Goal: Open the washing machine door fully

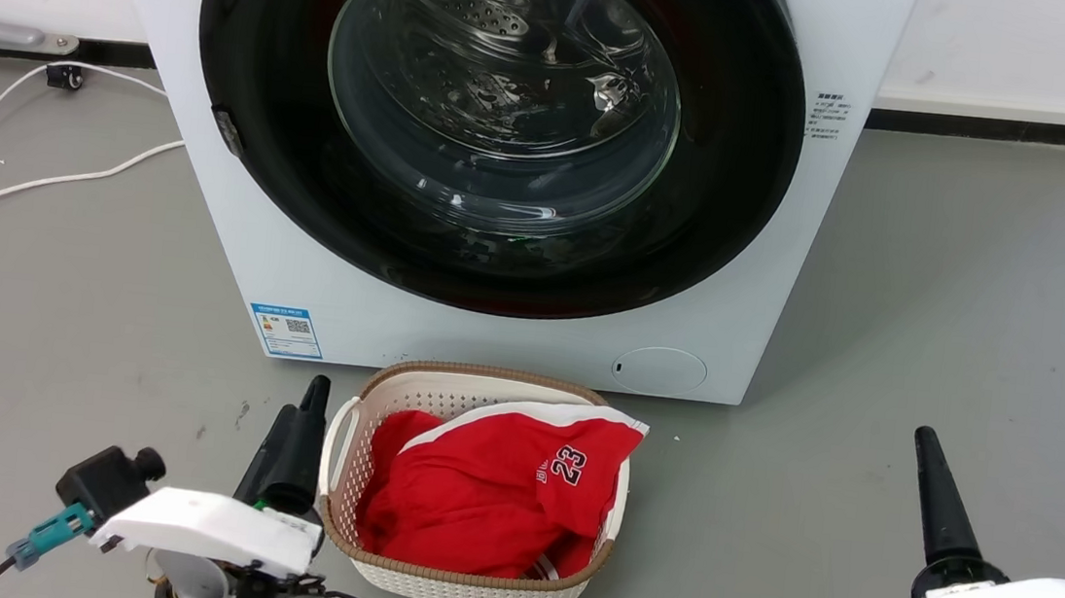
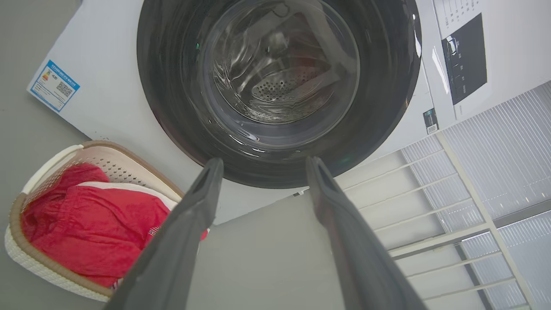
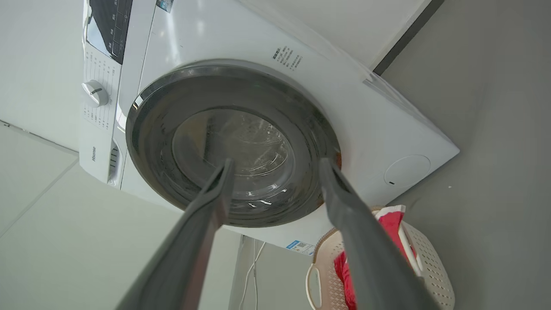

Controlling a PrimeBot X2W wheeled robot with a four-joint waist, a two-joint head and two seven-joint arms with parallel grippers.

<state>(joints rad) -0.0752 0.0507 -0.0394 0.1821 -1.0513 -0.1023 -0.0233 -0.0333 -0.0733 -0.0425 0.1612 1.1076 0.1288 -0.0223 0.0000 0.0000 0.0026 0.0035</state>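
Washing machine door [image 1: 501, 120] sits shut, flat against the white machine front, well ahead of both claws and between their lines of reach. It is round, so no axis is longer than another. Its glossy black rim and bulging glass bowl face straight back toward the claws, and the perforated steel drum shows through the glass.

The left claw [image 2: 262, 165] has its two dark fingers spread wide with nothing between them. The right claw [image 3: 275, 165] is spread just as wide and is also empty. Neither touches the door.

A white woven-look basket [image 1: 476, 374] with a brown rim stands on the grey floor just beside the left claw, on the side toward the right claw. It holds a crumpled red garment [image 1: 493, 500] with white trim and the number "23".

Ahead of the left claw, a blue-and-white sticker [image 1: 287, 330] with a QR code sits at the machine's lower corner. "Hisense" [image 3: 93, 153] is printed on the control strip. The small print [image 1: 828, 117] near the door's far edge is too small to read.
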